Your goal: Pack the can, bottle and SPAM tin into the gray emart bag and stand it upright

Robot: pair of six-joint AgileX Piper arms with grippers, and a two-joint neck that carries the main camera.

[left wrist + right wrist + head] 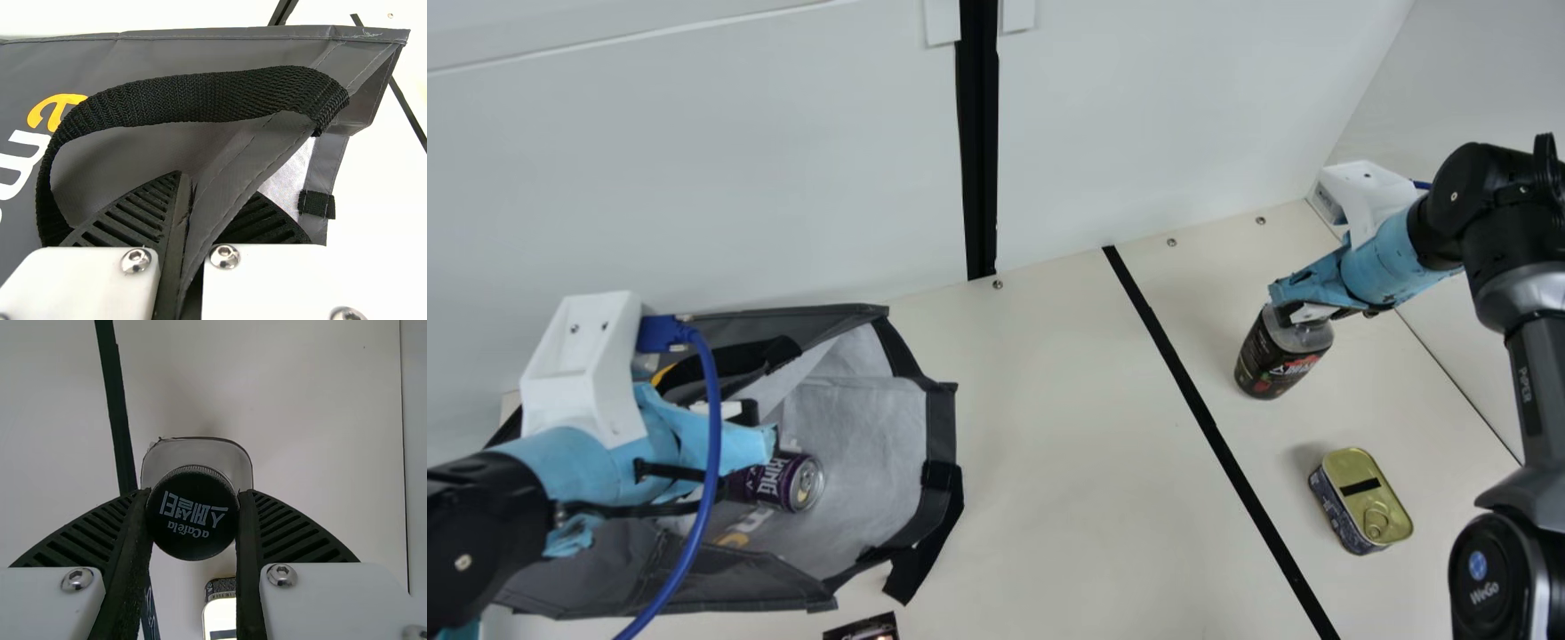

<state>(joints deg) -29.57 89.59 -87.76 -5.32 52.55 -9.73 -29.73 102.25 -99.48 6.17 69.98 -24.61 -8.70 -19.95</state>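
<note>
In the main view, my left gripper [758, 431] is over the gray bag [845, 418], which stands with its mouth facing up. The purple can [787, 483] lies inside it. In the left wrist view, my left gripper [217, 193] is shut on a fold of the bag's edge [230, 180], beside the black handle [200, 97]. At the right, my right gripper [1288, 307] holds the top of the dark bottle [1276, 356], which leans slightly. In the right wrist view, my right gripper [193, 500] has its fingers against both sides of the black cap [190, 527]. The SPAM tin [1368, 500] rests on the table.
A black tape line [1183, 382] crosses the table between bag and bottle. Pale walls [783, 160] stand along the back. Part of a small dark item [863, 628] shows at the front edge, below the bag.
</note>
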